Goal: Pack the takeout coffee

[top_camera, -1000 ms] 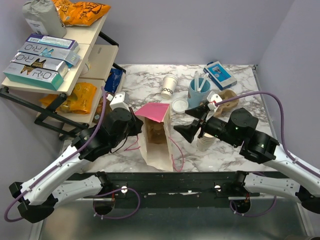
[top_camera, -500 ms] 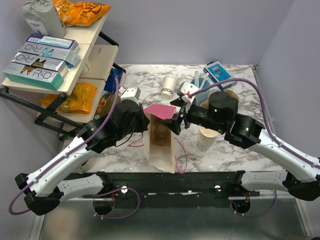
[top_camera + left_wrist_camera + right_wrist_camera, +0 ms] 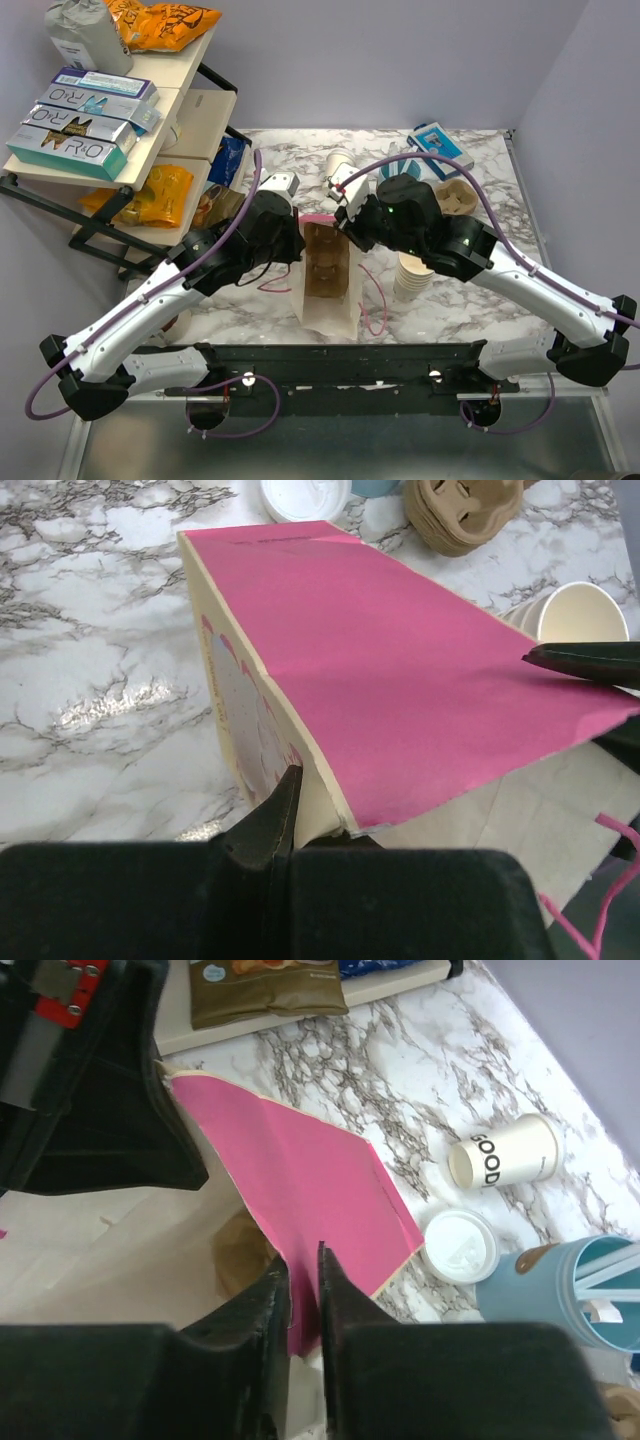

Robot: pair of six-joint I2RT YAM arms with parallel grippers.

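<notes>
**A:** Two grippers on one paper bag — why are both holding it?

**B:** They are spreading its mouth, I'd judge. The left gripper is pinching the bag's left rim with its fingers fully closed on the paper. The right gripper is nipping the pink flap on the opposite side, with only a sliver of gap and the flap sitting in it. Pulled apart like that, the opening is staying wide enough to take a cup.

**A:** And the coffee?

**B:** The cup is waiting beyond the bag, toward the back of the table, apparently lying on its side. Neither gripper is touching it. A loose white lid is lying just beside it, near the blue mug.

**A:** Is the cup wearing its own lid?

**B:** I cannot tell — its far end is facing away.
</notes>
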